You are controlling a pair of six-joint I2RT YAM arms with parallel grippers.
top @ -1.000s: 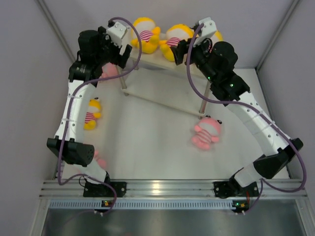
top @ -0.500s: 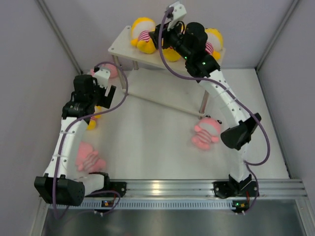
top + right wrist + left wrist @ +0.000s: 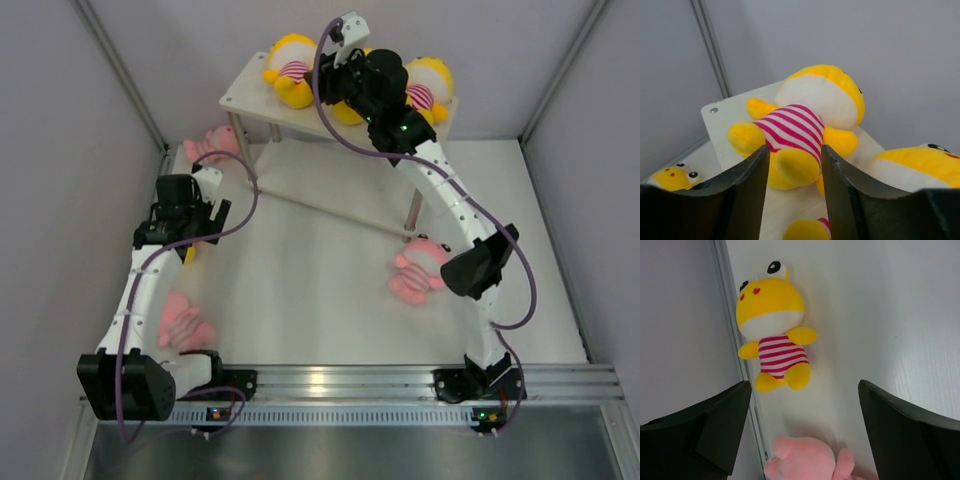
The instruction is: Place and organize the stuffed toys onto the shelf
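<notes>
The shelf [image 3: 245, 95] stands at the back with three yellow toys on its top board. My right gripper [image 3: 322, 88] is over the left yellow toy [image 3: 288, 70]; in the right wrist view the gripper [image 3: 794, 150] has its jaws narrowed around that toy's [image 3: 810, 115] leg and striped belly. The middle toy [image 3: 915, 167] lies beside it. My left gripper [image 3: 195, 225] hangs open and empty above the floor. In the left wrist view the gripper [image 3: 804, 385] is above a fourth yellow toy [image 3: 772, 340] and a pink toy [image 3: 805, 462].
Another pink toy [image 3: 420, 268] lies by the shelf's right front leg [image 3: 412, 212]. A third pink toy [image 3: 213, 145] lies at the shelf's left end. The left wall rail [image 3: 735, 355] runs right beside the floor toys. Grey walls enclose the table.
My left arm has drawn back from the shelf's left end to above the left-side floor toys. My right arm swung left along the shelf top to the left yellow toy.
</notes>
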